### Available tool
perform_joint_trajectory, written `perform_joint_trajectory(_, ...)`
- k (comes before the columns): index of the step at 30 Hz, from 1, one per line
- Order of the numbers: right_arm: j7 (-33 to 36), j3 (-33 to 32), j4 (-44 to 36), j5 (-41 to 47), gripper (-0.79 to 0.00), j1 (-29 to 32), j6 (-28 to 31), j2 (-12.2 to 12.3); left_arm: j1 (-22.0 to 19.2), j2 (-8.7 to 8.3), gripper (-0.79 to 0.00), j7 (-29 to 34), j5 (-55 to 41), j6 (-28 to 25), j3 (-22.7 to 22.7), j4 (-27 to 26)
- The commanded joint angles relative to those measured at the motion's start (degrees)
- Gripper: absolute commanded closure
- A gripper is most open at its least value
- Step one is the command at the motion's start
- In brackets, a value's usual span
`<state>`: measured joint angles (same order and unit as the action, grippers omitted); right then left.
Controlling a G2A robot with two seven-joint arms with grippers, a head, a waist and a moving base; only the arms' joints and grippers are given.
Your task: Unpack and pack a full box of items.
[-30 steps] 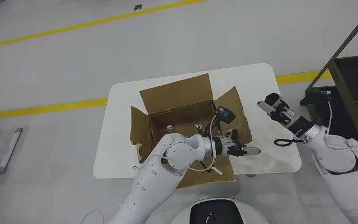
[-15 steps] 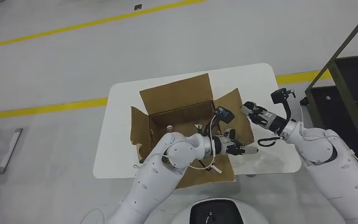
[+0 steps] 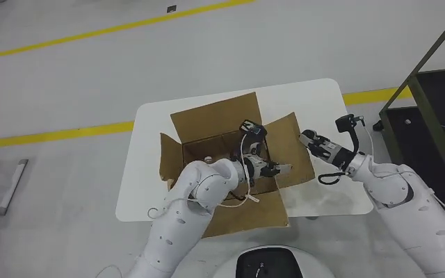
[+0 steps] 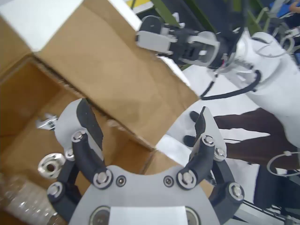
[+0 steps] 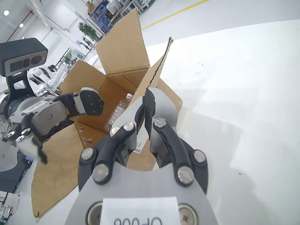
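- Moving since the earlier frame: my left gripper (image 4: 145, 120) is drawing back leftward from past the near right corner of the box (image 3: 212, 118). My right gripper (image 5: 145, 107) is coming in from the right to the box's right flap (image 3: 286, 147), and the box itself is shifting slightly left.
- My left fingers are standing wide apart, gripping nothing, hovering over the right side of the box opening.
- My right fingers are sitting narrow, pinching the outer edge of the right flap between them; that flap is tilting upward.
- Box is resting open near the middle of the white table (image 3: 316, 104), its flaps spreading outward.
- Clear plastic bottle (image 5: 119, 110) is lying inside the box.
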<state>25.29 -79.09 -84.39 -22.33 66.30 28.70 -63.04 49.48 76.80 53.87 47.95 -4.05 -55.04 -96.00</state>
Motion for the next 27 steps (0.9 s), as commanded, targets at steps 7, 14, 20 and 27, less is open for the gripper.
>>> perform_joint_trajectory(7, -0.9, -0.2, -2.1, -1.2, 0.000, 1.3, -0.2, 0.1, 6.3, -2.22, -0.785, 8.5, 24.2, 6.6, -3.1, -6.8)
perform_joint_trajectory(14, -1.3, 0.0, -2.0, 1.6, -0.785, 2.2, 0.0, 0.0, 6.3, -2.22, -0.785, 8.5, 24.2, 6.6, -3.1, -6.8)
perform_joint_trajectory(20, 0.4, 0.0, -1.1, 4.4, -0.662, 2.3, 1.4, 0.1, 6.3, -2.22, -0.785, 8.5, 24.2, 6.6, -3.1, -6.8)
perform_joint_trajectory(27, 3.1, 1.8, -0.1, 4.7, -0.326, 1.0, 1.8, 0.0, 6.3, -2.22, -0.785, 8.5, 24.2, 6.6, -3.1, -6.8)
